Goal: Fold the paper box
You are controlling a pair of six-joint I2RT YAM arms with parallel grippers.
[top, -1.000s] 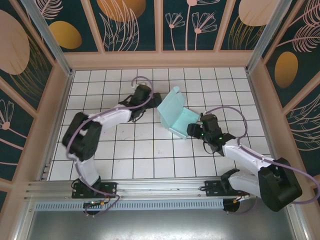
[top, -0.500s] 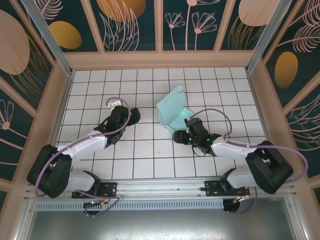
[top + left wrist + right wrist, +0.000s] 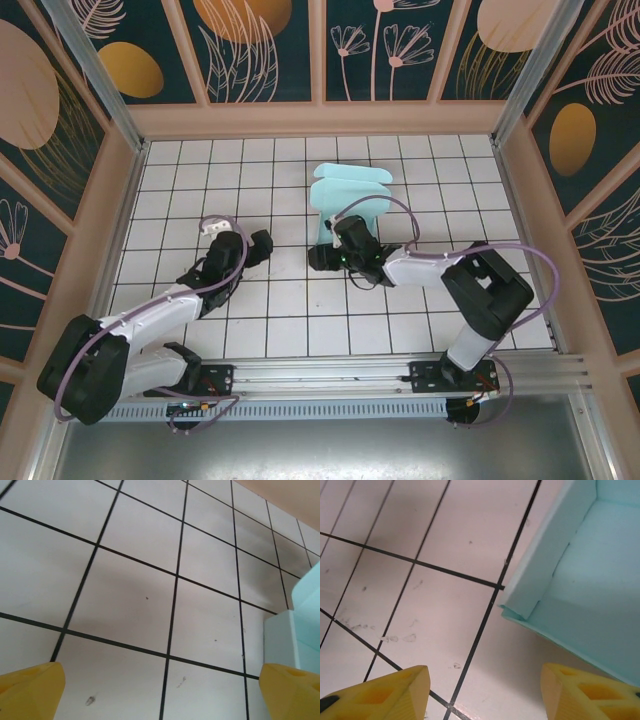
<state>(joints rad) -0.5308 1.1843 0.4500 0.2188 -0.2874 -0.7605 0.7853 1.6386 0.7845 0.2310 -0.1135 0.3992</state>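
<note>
After seemingly shoving the paper box (image 3: 350,195) farther off, lid still open, leaves right gripper (image 3: 487,690) spread, empty, just in front of its corner; left gripper (image 3: 160,690) gaping, withdrawn.

paper box (image 3: 345,185): pale mint-blue | table (image 3: 270,300): white tiles, black grid lines | walls (image 3: 265,75) around table: dark teal, peach-gold floral | fingertips (image 3: 385,692): yellow

paper box (image 3: 350,192) on table (image 3: 190,165), behind right gripper (image 3: 319,259)

Robot test cell: gridded table (image 3: 300,310), patterned wall panels (image 3: 260,40), aluminium rail (image 3: 320,375).
</note>
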